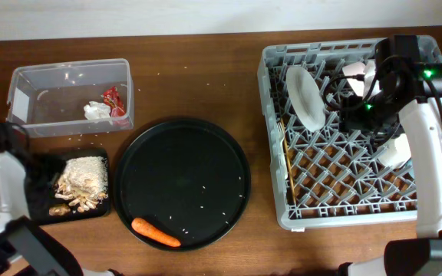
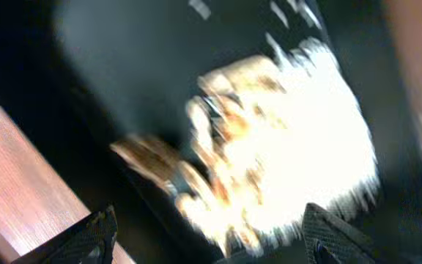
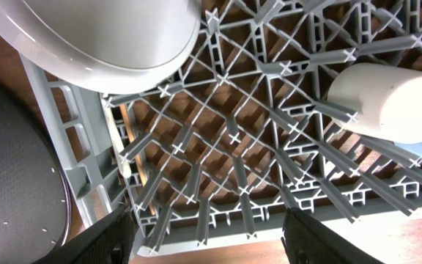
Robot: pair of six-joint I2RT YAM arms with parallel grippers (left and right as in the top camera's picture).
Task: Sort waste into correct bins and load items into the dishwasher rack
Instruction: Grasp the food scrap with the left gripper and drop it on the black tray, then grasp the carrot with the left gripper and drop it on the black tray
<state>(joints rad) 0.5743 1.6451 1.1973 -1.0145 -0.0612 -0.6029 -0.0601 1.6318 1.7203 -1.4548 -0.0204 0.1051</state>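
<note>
The carrot (image 1: 156,232), the one piece of waste not yet binned, is found at the near edge of the round black tray (image 1: 183,165), apart from everything else. The food scraps (image 1: 83,182) are heaped in the shallow black tray (image 1: 43,216), while the red wrapper (image 1: 115,98) and the tissue (image 1: 95,111) are kept together in a corner of the clear tub (image 1: 21,80). Food and dry waste are thus judged to be kept apart. The left gripper (image 2: 215,246) is held wide over the scraps with nothing between its fingers. That view is smeared, so contact cannot be told.

In the dishwasher rack (image 1: 344,218) the plate (image 1: 305,96) is propped on edge between pegs and a white cup (image 3: 390,99) is laid on its side, presumably for draining. The right gripper (image 3: 211,238) is held above the rack, spread and empty.

Everything is carried by a brown wooden table (image 1: 206,77) sprinkled with white grains (image 1: 79,138); a pale strip (image 1: 167,15) is seen beyond it.
</note>
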